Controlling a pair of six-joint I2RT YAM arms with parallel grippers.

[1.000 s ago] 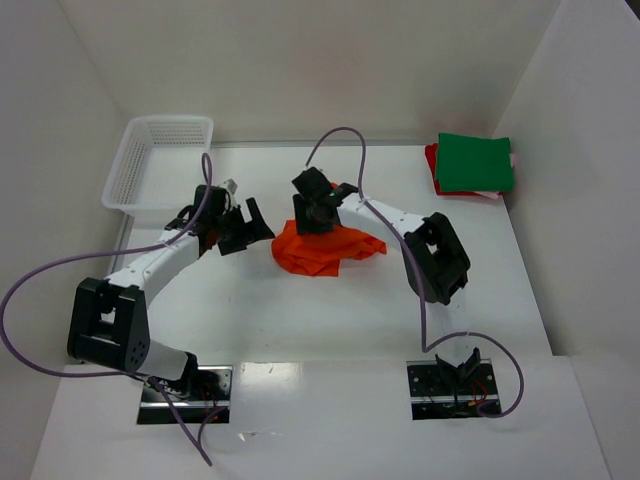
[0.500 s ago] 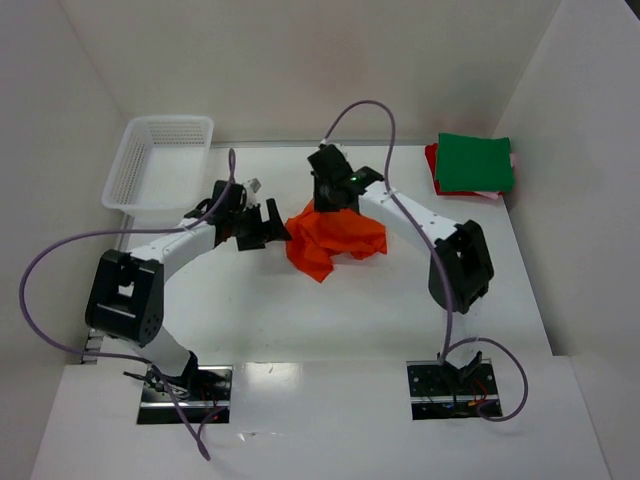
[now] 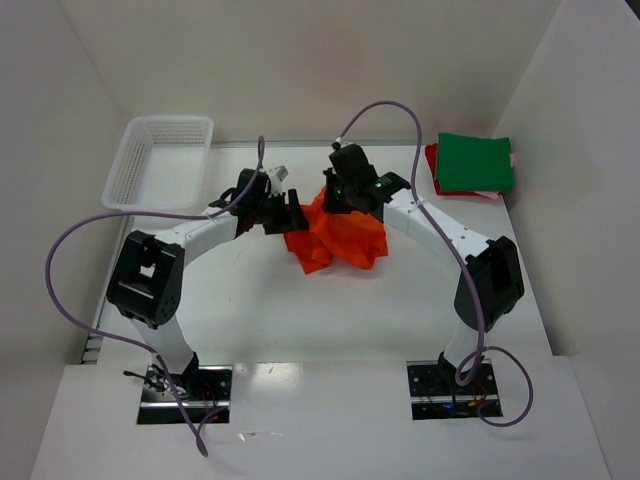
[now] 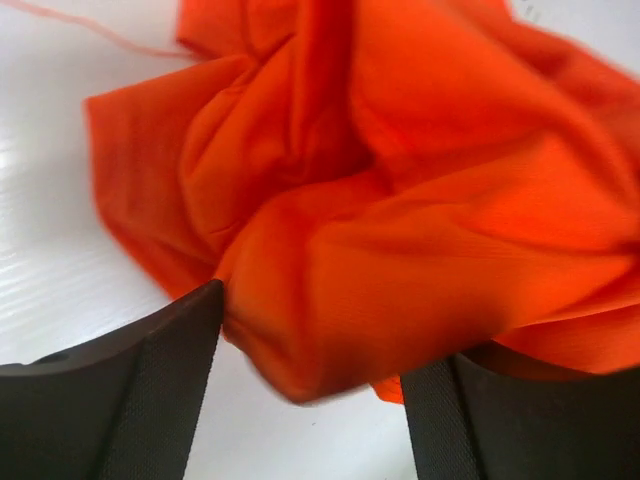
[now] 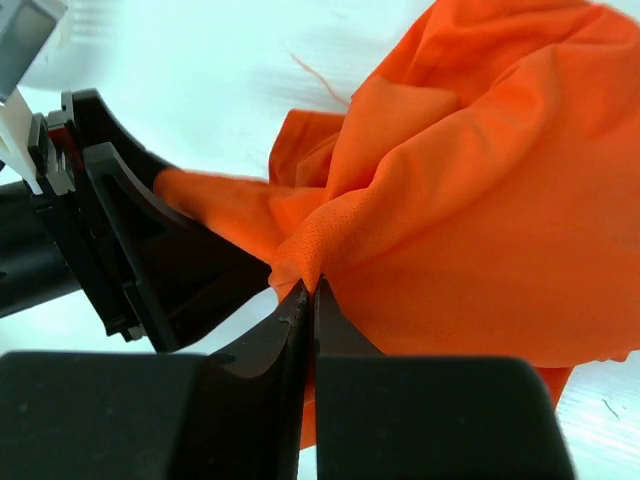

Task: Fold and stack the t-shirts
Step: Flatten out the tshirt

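Observation:
The bright orange t-shirt (image 3: 340, 235) is bunched up at the table's middle. My right gripper (image 3: 345, 200) is shut on a fold of it (image 5: 320, 255) and holds that part lifted. My left gripper (image 3: 288, 212) is open at the shirt's left edge, with a bulge of orange cloth (image 4: 330, 330) between its jaws. The folded green shirt (image 3: 475, 162) lies on top of the red (image 3: 432, 160) and pale pink (image 3: 492, 195) ones at the back right.
A white plastic mesh basket (image 3: 160, 160) stands at the back left. White walls close in the table on the left, back and right. Purple cables loop above both arms.
My right gripper has carried a fold of the orange shirt up and to the right. My left gripper has followed rightward and now has its open jaws around the shirt's left edge.

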